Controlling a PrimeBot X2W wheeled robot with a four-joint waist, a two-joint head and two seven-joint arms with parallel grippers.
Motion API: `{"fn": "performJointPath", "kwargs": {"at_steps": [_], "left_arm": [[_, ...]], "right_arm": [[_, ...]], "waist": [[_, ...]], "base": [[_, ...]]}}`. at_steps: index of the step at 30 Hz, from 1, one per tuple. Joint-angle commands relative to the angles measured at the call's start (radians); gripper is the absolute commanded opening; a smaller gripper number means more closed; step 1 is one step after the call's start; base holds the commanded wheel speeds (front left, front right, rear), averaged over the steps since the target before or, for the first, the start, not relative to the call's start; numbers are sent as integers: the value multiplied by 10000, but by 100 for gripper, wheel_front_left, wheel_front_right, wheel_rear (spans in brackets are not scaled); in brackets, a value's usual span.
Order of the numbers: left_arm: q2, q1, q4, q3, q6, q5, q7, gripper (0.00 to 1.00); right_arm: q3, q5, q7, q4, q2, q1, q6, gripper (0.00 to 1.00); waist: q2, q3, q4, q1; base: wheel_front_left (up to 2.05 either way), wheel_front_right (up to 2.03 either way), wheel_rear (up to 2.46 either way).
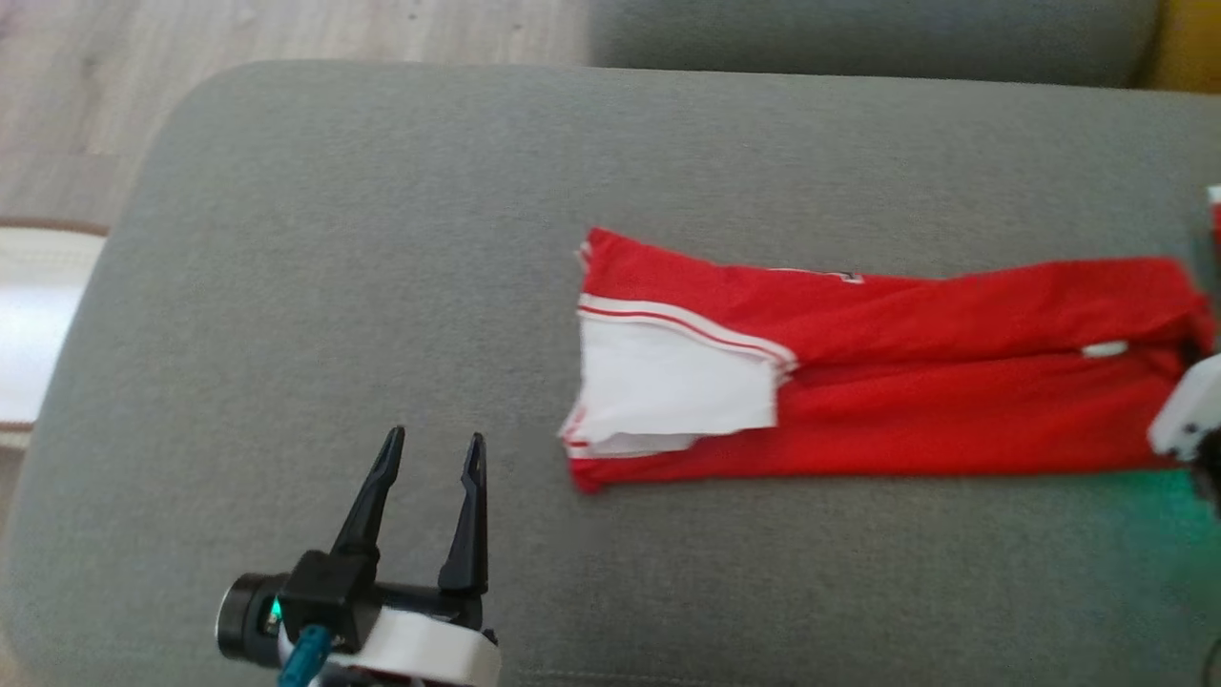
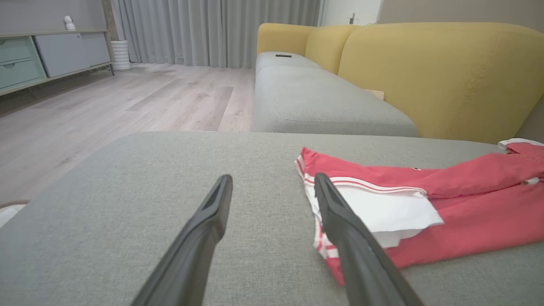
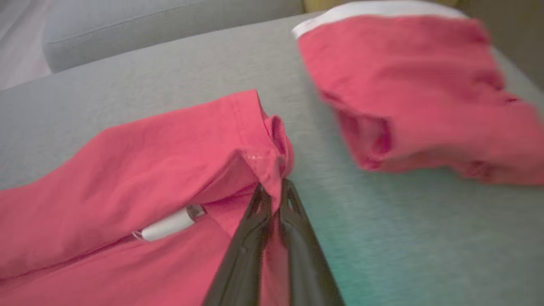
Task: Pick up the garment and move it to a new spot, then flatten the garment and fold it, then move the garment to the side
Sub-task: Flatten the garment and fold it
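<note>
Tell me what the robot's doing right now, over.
Left gripper open, clear of garment. Right gripper shut on garment's right end. Second red cloth lies nearby, not touching.

The left gripper [image 2: 273, 177] holds its jaws wide apart above the grey cushion [image 2: 140, 204]. The red and white garment [image 2: 459, 199] lies on this cushion, partly behind one jaw. Beyond are a yellow sofa back [image 2: 425, 72] and a wooden floor [image 2: 127, 97].
</note>
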Motion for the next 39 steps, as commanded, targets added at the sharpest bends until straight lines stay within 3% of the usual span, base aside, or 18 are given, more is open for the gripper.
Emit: {"fn": "performJointPath", "kwargs": {"at_steps": [1, 6, 12, 19, 27, 32, 39], "left_arm": [[-88, -423, -331, 407, -38, 68, -122, 100], [-96, -507, -234, 432, -105, 99, -122, 100], [-101, -598, -23, 416, -144, 94, -122, 100], [-103, -494, 62, 345, -138, -28, -122, 100], [-103, -358, 119, 255, -105, -141, -122, 100], [-104, -310, 238, 140, -137, -178, -122, 100], [-104, -292, 333, 21, -208, -273, -122, 100]], "right_arm": [[158, 24, 5, -461, -409, -486, 65, 0], [264, 311, 353, -1298, -535, -764, 65, 0], [911, 1448, 1142, -3199, 247, -384, 65, 0], [1483, 2437, 2074, -5473, 995, 679, 65, 0], [1915, 2394, 2734, -7681, 2279, 1810, 65, 0], [2387, 2299, 2908, -7999, 2855, 2181, 65, 0], [3150, 2201, 2562, -7189, 3078, 2257, 65, 0]], "waist": [[-1, 45, -266, 0], [-1, 70, -685, 0], [-1, -156, -823, 0], [-1, -506, -504, 0], [-1, -696, 399, 0], [-1, -826, 1016, 0], [-1, -973, 1743, 0]], "base": [[0, 0, 0], [0, 0, 0], [0, 0, 0], [0, 0, 0], [0, 0, 0], [0, 0, 0], [0, 0, 0]]}}
